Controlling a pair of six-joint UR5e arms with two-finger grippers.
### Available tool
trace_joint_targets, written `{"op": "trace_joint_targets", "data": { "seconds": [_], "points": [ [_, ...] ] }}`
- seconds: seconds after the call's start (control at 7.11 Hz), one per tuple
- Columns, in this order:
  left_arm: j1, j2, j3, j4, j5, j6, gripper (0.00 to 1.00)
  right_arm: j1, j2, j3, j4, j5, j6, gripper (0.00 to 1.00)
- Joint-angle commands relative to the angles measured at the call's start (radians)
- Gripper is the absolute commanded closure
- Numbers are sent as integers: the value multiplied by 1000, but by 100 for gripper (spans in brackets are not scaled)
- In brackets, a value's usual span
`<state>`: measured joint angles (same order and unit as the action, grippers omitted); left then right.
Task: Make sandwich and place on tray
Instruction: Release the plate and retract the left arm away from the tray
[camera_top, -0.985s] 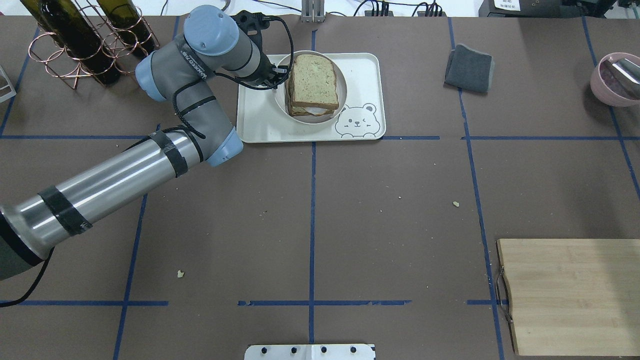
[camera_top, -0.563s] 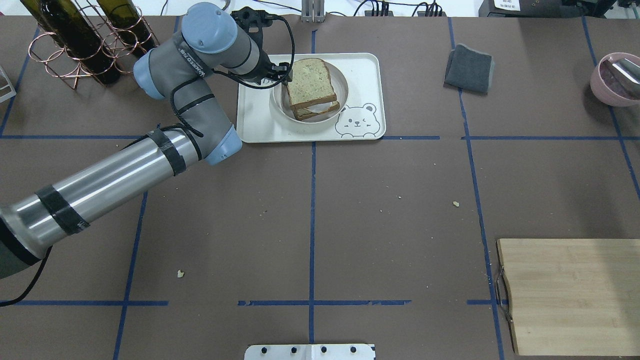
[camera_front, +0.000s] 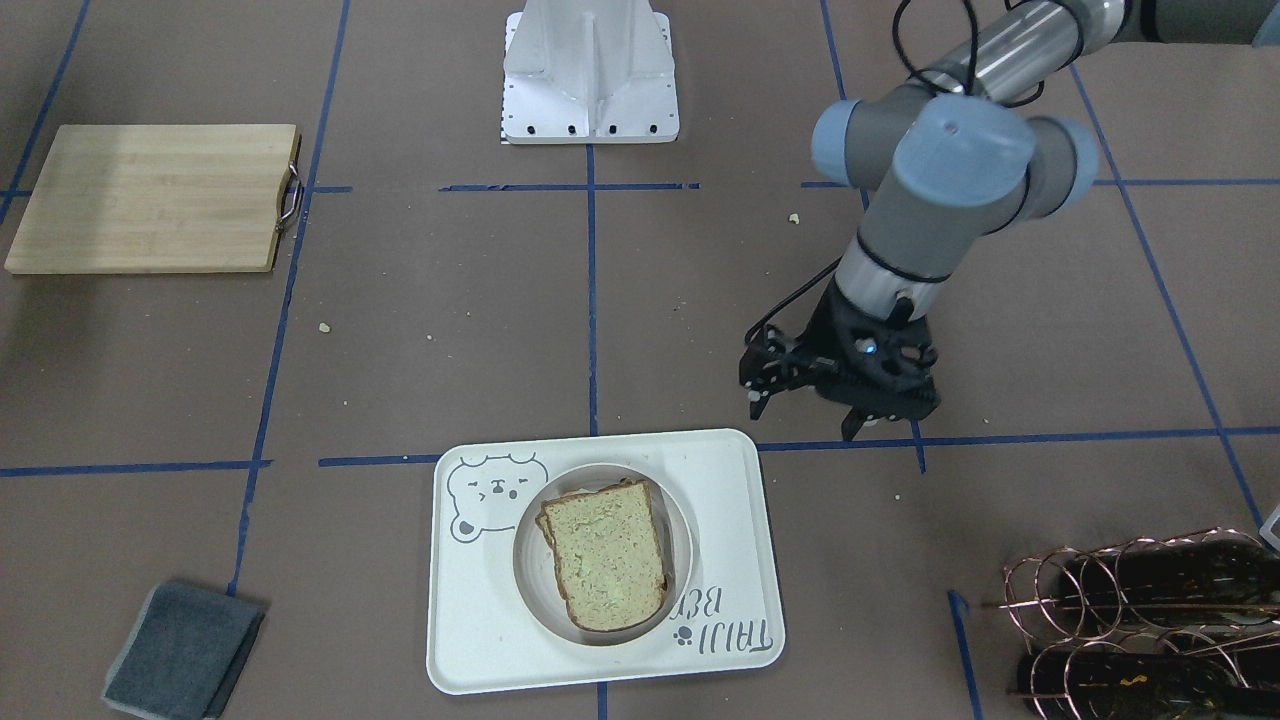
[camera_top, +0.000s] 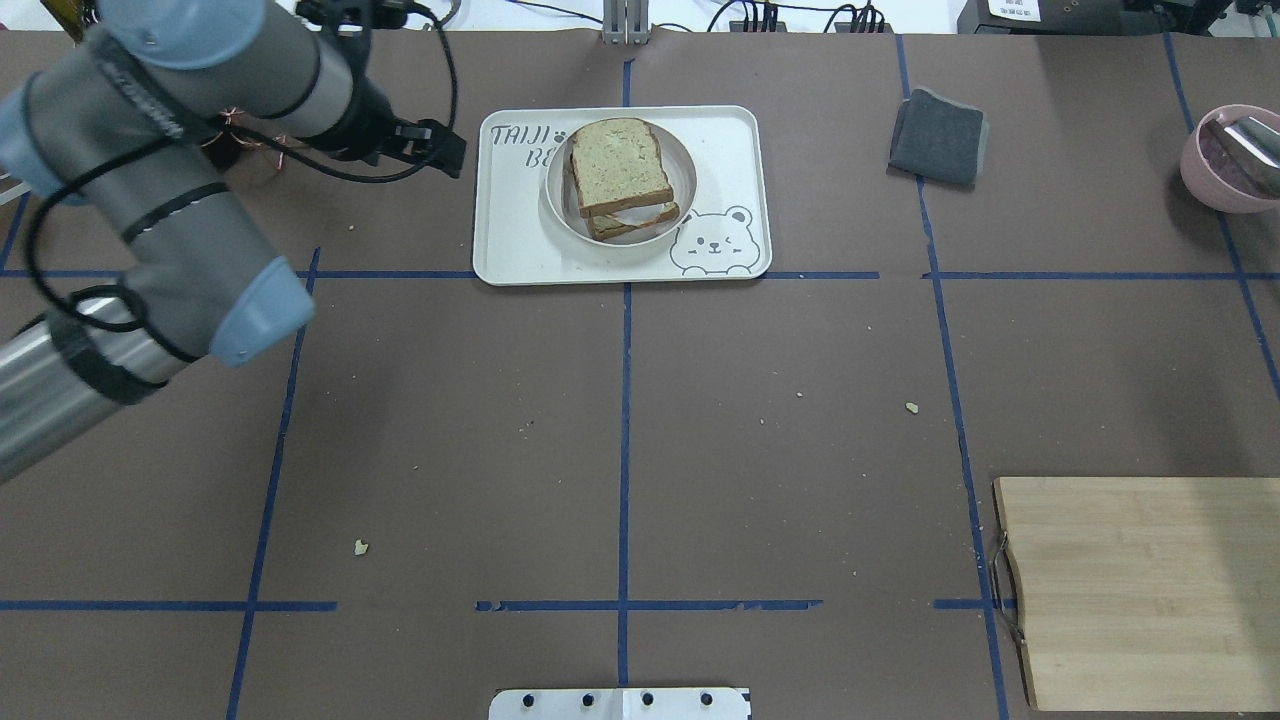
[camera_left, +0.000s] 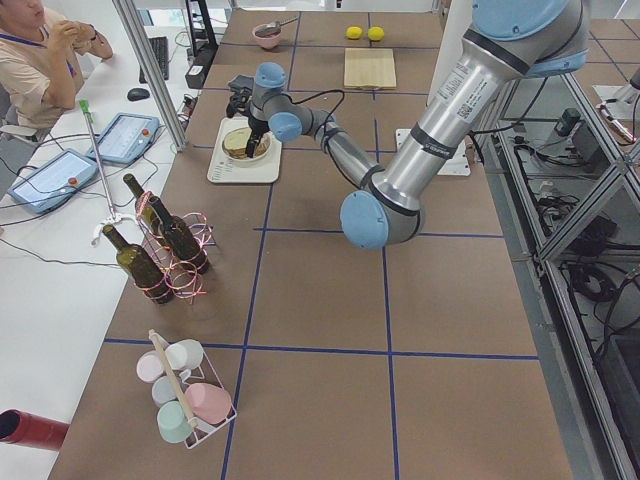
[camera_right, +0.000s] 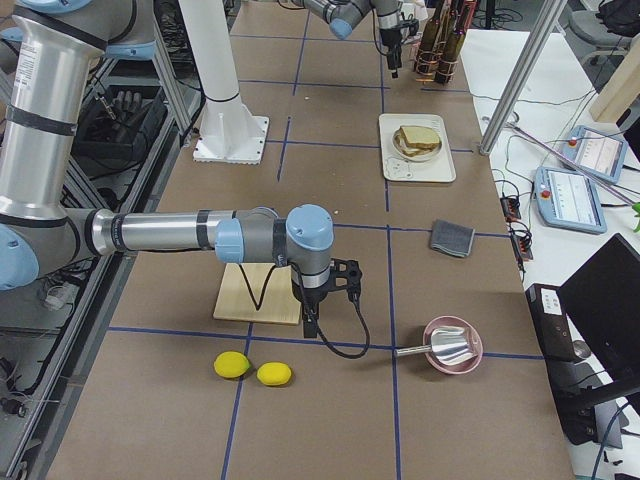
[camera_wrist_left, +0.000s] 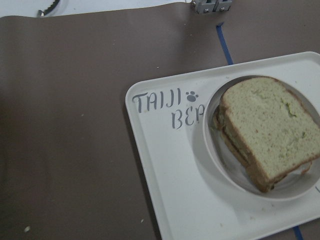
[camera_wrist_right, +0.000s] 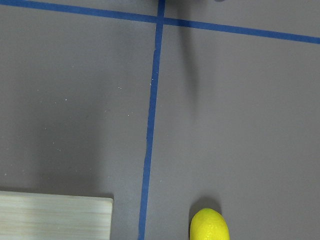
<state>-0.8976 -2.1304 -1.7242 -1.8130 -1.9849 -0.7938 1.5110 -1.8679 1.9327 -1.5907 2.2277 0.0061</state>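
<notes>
The sandwich (camera_top: 622, 165), two greenish-tan bread slices with white egg showing between them, lies in a small round cream plate (camera_top: 687, 190) on the cream tray (camera_top: 515, 240) with the bear drawing. It also shows in the front view (camera_front: 605, 555) and the left wrist view (camera_wrist_left: 267, 132). My left gripper (camera_top: 440, 152) hangs open and empty above the table, left of the tray and clear of it (camera_front: 845, 420). My right gripper (camera_right: 308, 325) hovers by the cutting board's edge. I cannot tell whether it is open or shut.
A wine bottle rack (camera_front: 1140, 620) stands beyond the left gripper. A grey cloth (camera_top: 938, 137) lies right of the tray, and a pink bowl (camera_top: 1228, 160) holding a scoop sits far right. The wooden cutting board (camera_top: 1140, 590) and two lemons (camera_right: 252, 368) are near the right arm.
The plate with the sandwich came down flat onto the tray. My left gripper let go at its left rim and drew back to the left, off the tray.
</notes>
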Motion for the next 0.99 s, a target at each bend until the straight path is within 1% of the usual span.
{"op": "trace_joint_targets", "data": {
  "seconds": [0.0,0.14,0.28,0.42,0.56,0.7,0.84],
  "points": [
    [-149,235,-324,193,-35,221,0,0,0,-1,-2,3,2,0],
    [-237,345,-365,192,-108,375,0,0,0,-1,-2,4,3,0],
    [-353,439,-345,193,-214,585,0,0,-5,-3,-2,4,3,0],
    [-462,548,-286,195,-355,719,0,0,-7,-4,-2,4,3,0],
    [-521,660,-252,190,-400,805,0,0,-13,-3,-2,4,3,0],
    [-524,732,-230,195,-399,846,0,0,-14,-4,-2,4,2,0],
    [-558,803,-192,184,-403,851,0,0,-14,-4,-2,4,3,0]
  ]
}}
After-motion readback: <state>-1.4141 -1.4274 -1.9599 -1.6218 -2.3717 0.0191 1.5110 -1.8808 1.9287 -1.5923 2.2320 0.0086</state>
